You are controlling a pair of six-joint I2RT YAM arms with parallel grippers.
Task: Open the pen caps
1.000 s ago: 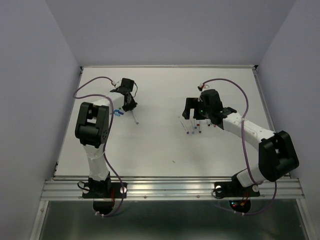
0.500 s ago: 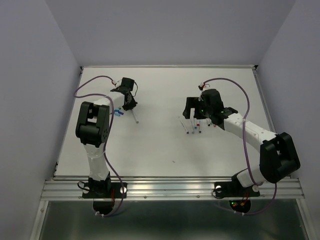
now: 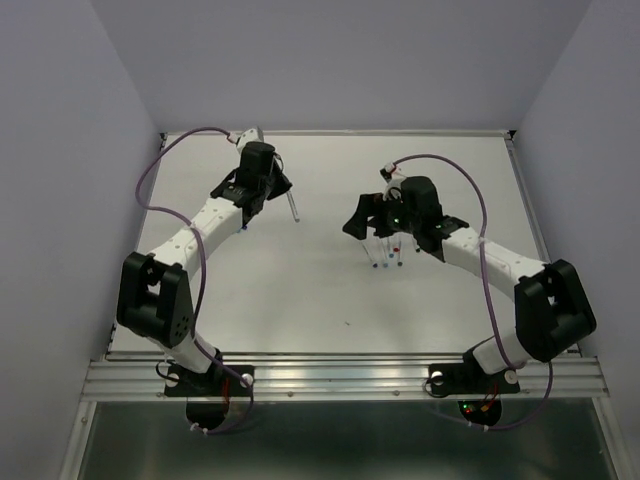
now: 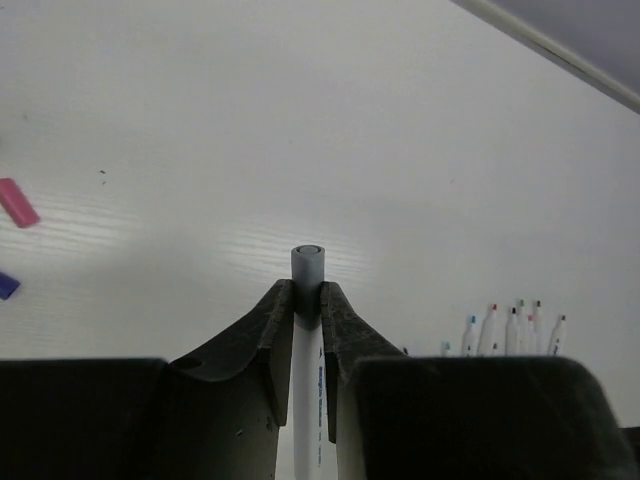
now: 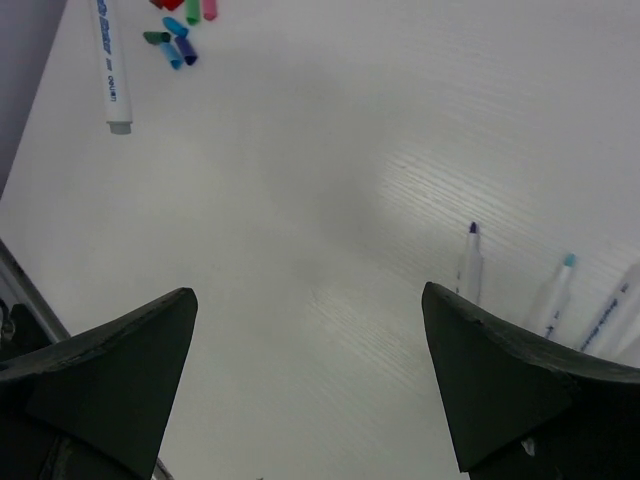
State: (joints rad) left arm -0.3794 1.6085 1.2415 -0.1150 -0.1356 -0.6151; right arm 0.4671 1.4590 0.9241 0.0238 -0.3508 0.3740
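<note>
Left gripper (image 4: 308, 312) is clamped on 1 pen (image 4: 306, 400), its grey end (image 4: 308, 262) poking forward; cap or tail, we cannot tell. Right gripper (image 5: 308, 295) hangs wide open, empty. We should pinch that end squarely, pull straight. Loose caps (image 5: 178, 35) lie beyond.
</note>
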